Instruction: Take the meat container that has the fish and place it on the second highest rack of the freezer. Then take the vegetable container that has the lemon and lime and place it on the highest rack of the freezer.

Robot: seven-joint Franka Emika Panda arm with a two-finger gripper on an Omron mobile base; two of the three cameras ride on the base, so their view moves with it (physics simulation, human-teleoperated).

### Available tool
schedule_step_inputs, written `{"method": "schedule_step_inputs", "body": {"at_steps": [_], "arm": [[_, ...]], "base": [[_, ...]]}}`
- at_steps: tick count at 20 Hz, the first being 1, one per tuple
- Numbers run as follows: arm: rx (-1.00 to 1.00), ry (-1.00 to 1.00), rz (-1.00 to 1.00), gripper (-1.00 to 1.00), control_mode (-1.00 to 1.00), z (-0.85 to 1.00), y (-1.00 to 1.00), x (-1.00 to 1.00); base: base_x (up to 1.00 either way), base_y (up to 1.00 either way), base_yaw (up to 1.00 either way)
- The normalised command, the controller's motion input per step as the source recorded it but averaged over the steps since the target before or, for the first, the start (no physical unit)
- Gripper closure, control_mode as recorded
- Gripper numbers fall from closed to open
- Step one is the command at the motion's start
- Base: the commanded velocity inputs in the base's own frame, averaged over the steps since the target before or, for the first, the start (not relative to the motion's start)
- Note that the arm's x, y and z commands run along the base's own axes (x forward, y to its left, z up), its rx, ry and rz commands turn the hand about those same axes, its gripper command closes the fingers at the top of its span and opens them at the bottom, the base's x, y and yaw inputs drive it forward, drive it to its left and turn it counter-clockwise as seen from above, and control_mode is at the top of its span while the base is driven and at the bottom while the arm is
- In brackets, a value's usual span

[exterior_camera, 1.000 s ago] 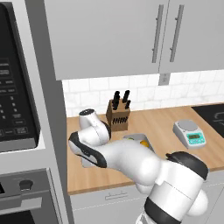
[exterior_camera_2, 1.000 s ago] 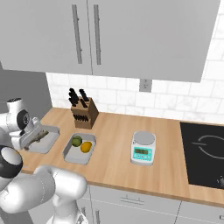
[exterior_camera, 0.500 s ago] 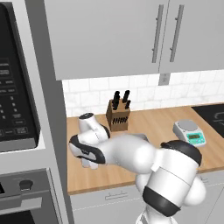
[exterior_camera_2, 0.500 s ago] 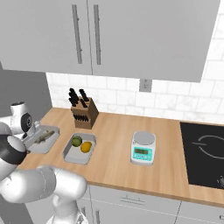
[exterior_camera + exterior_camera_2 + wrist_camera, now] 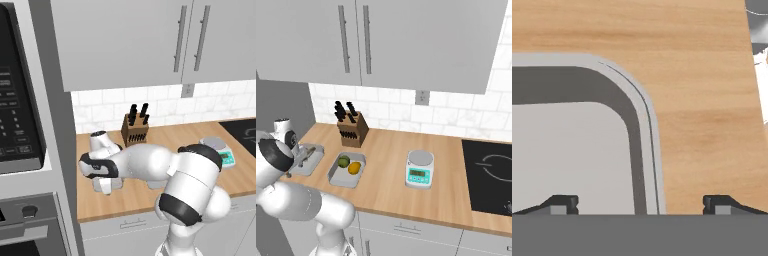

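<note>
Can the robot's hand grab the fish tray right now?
Probably yes. The gripper is open right over the fish tray's rim, one fingertip inside, the other outside, with nothing between.

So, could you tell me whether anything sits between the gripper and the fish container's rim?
Nothing visible does. In the hand view the gripper is open, one fingertip over the fish container, the other over the bare counter, its rim between them.

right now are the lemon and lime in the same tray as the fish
No, the lemon and lime share one tray, while the fish lies in a separate tray to its left.
</note>
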Motion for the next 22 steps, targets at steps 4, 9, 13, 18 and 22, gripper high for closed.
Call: {"method": "schedule_step_inputs", "body": {"at_steps": [4,9,13,18,22], "arm": [[0.0,0.1,0.0,-1.0,-1.0,-0.3,0.0,-0.01],[0.0,0.06,0.0,1.0,-1.0,-0.31,0.0,-0.17],[0.0,0.04,0.0,1.0,-1.0,-0.24,0.0,-0.28],[0.0,-0.06,0.0,1.0,-1.0,-0.08,0.0,-0.56],[0.0,-0.13,0.0,1.0,-1.0,0.14,-0.02,-0.76]], "base": [[0.0,0.0,0.0],[0.0,0.0,0.0],[0.0,0.0,0.0],[0.0,0.0,0.0],[0.0,0.0,0.0]]}}
